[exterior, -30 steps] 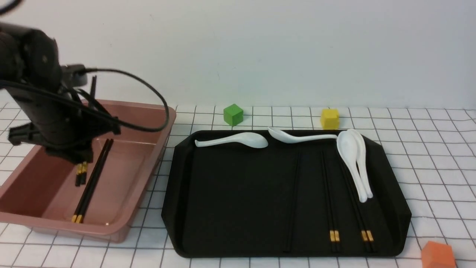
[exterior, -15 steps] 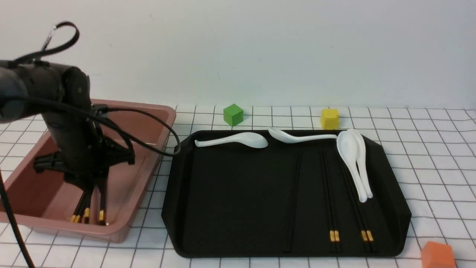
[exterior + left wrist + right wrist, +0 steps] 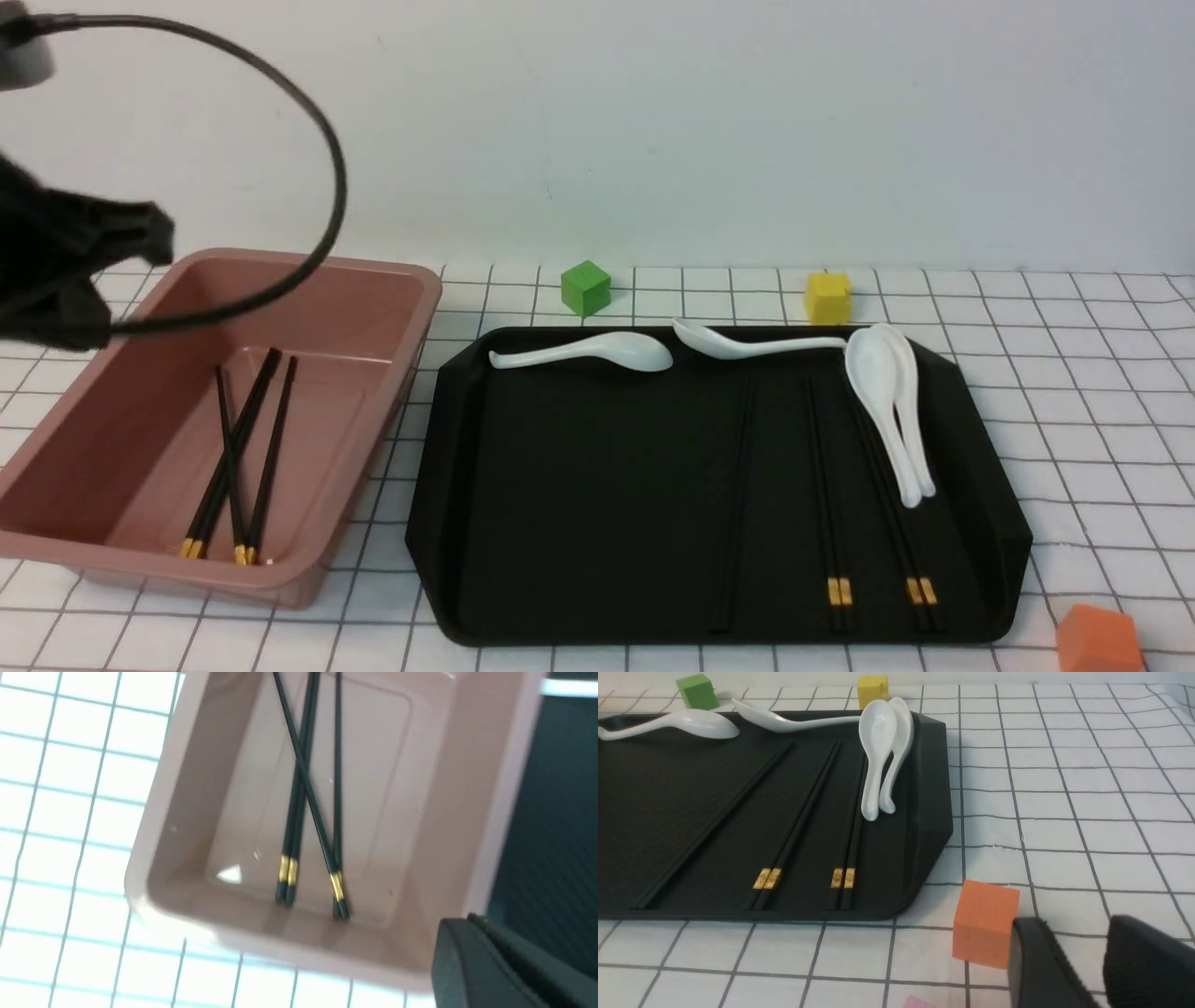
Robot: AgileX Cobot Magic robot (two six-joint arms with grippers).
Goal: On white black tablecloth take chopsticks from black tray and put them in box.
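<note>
Front: four chopsticks point(image 3: 245, 439) lie in the box point(image 3: 373, 280), left; others remain on the black tray point(image 3: 579, 485). Left wrist: my left gripper point(image 3: 474, 926), pinched closed and empty, hangs above the box. Right wrist: my right gripper point(image 3: 1076, 924) stands slightly parted, empty, beside an orange cube point(image 3: 985, 924).

box point(image 3: 93, 439) sits left of the tray point(image 3: 597, 485), four chopsticks point(image 3: 233, 453) in it. on the tray: two pairs point(image 3: 824, 485) i think, spoons point(image 3: 878, 383) behind.
</note>
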